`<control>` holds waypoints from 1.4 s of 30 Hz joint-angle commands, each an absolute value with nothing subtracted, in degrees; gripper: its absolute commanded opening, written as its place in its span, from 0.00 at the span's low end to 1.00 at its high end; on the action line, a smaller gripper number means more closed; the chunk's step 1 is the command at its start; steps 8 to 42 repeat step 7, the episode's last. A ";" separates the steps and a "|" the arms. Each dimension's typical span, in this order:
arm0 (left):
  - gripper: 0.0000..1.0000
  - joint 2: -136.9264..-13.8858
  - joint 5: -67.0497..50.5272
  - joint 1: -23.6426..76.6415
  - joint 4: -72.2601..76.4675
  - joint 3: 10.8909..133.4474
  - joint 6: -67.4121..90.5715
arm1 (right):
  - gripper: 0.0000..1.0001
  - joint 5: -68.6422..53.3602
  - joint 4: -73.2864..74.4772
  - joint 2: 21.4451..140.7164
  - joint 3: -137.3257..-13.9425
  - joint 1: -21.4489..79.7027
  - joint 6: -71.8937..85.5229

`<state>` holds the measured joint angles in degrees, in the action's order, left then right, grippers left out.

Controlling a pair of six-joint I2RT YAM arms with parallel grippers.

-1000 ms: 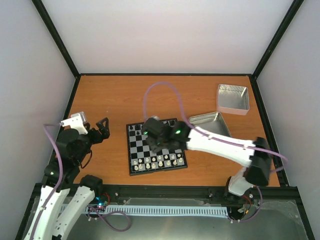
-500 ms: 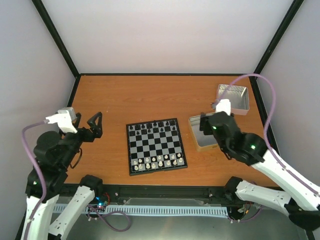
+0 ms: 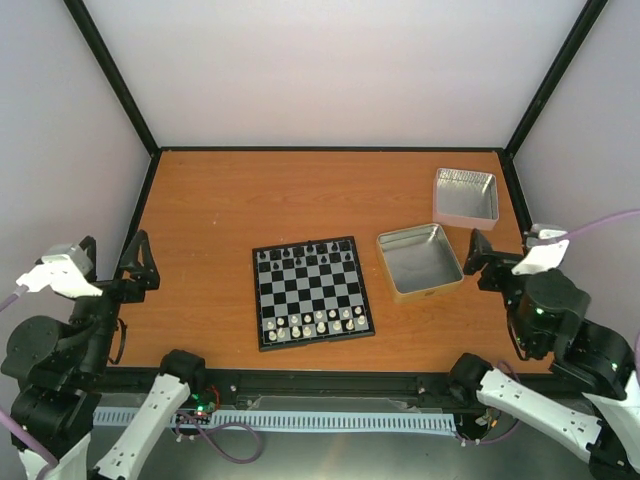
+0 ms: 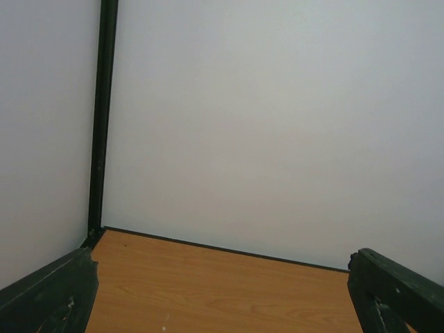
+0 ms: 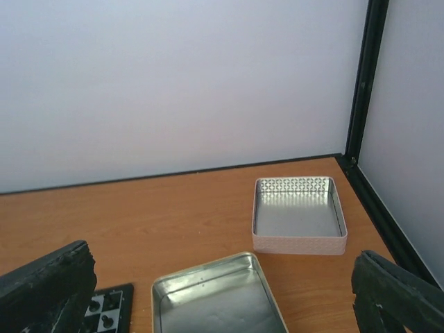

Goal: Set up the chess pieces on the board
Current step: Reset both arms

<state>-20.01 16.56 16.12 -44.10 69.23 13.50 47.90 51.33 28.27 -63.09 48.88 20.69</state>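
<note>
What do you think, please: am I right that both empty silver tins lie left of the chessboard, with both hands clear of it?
Not quite. The near tin and far tin lie right of the chessboard, as the top external view shows. Both are empty, and the left hand and right hand are clear of it.

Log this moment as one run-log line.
left gripper: open, empty | right gripper: open, empty | chess pieces: near rows of board | black figures: far edge | tins: empty, right of board
</note>
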 commanded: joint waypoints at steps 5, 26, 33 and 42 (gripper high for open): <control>1.00 -18.93 18.01 15.82 -44.74 69.26 11.75 | 1.00 49.00 52.34 25.23 -64.47 48.60 19.86; 1.00 -19.04 18.12 15.82 -44.65 69.15 12.09 | 1.00 48.85 52.25 25.83 -64.36 48.60 19.82; 1.00 -19.04 18.12 15.82 -44.65 69.15 12.09 | 1.00 48.85 52.25 25.83 -64.36 48.60 19.82; 1.00 -19.04 18.12 15.82 -44.65 69.15 12.09 | 1.00 48.85 52.25 25.83 -64.36 48.60 19.82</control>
